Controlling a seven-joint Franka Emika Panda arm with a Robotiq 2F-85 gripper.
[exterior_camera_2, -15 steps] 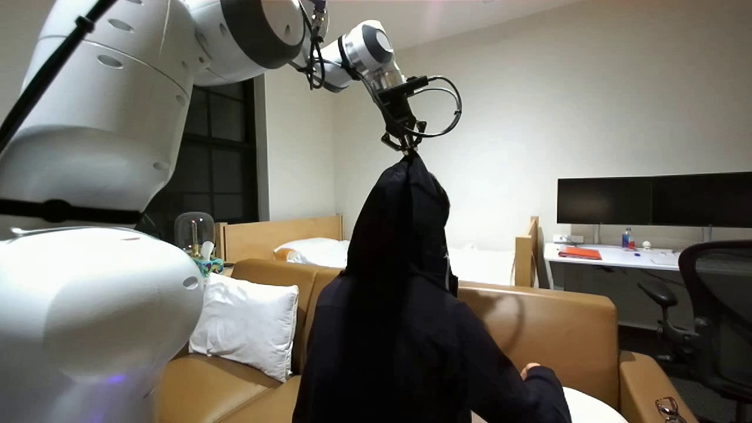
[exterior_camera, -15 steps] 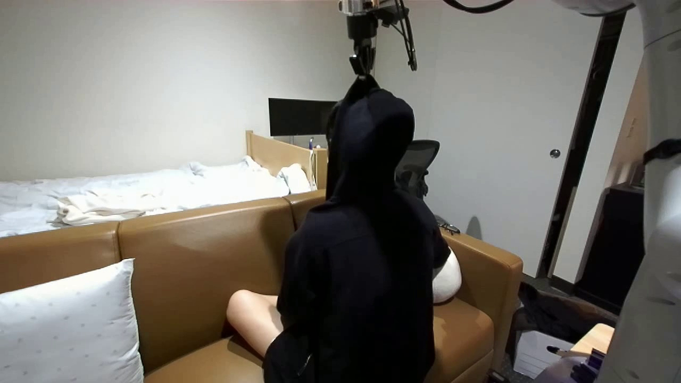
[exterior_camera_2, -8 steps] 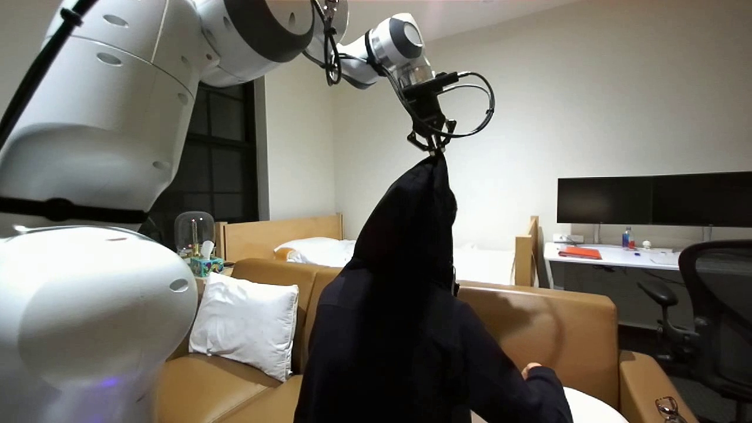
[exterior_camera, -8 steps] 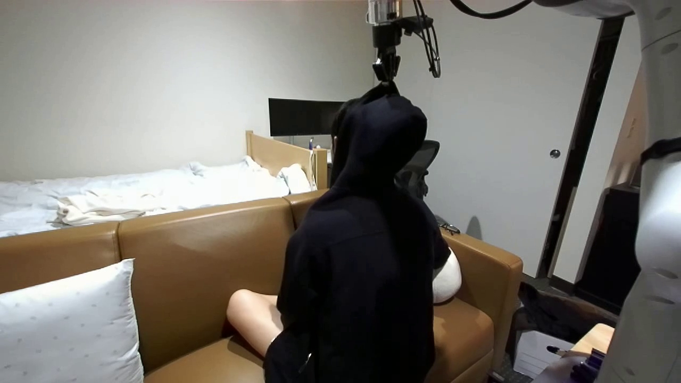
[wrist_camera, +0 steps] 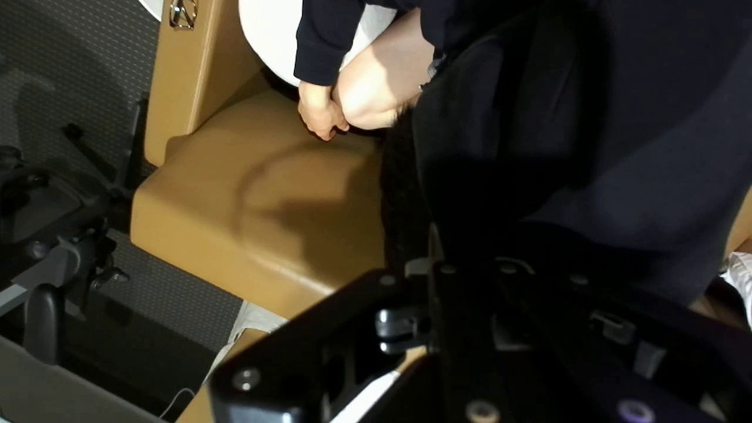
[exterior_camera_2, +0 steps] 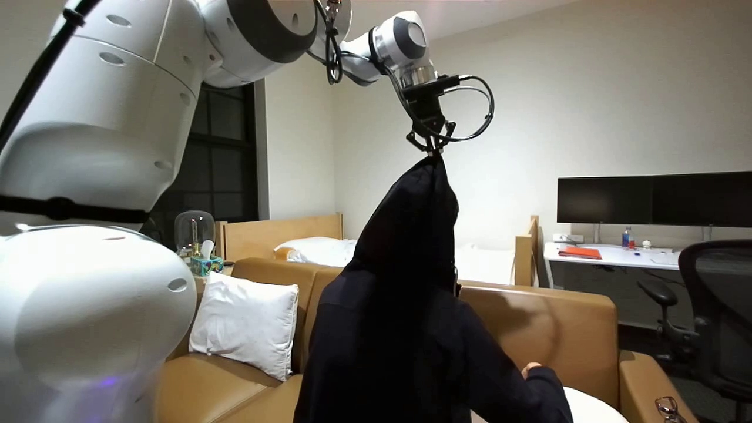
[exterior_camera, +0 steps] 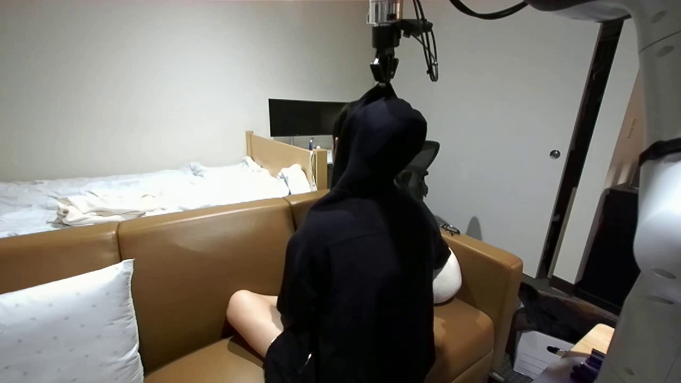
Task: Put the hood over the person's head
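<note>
Both exterior views behind the person [exterior_camera: 367, 266]

White arm [exterior_camera_2: 111, 147], looped black cables [exterior_camera_2: 491, 104], black jaws.

My gripper [wrist_camera: 464, 267] juts in from between five and six o'clock, the dark hood [wrist_camera: 458, 111] at its fingertips and a navy garment [wrist_camera: 658, 205] out at three. At eleven the person's hand [wrist_camera: 320, 111] lies just beside a bare knee [wrist_camera: 379, 85], over the tan sofa [wrist_camera: 205, 170]; eyeglasses [wrist_camera: 183, 14] at half past ten; at nine, an office chair [wrist_camera: 61, 258].

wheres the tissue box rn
In an exterior view, the tissue box is left of picture centre, just below the clear dome and above the upper left corner of the white pillow.
</note>
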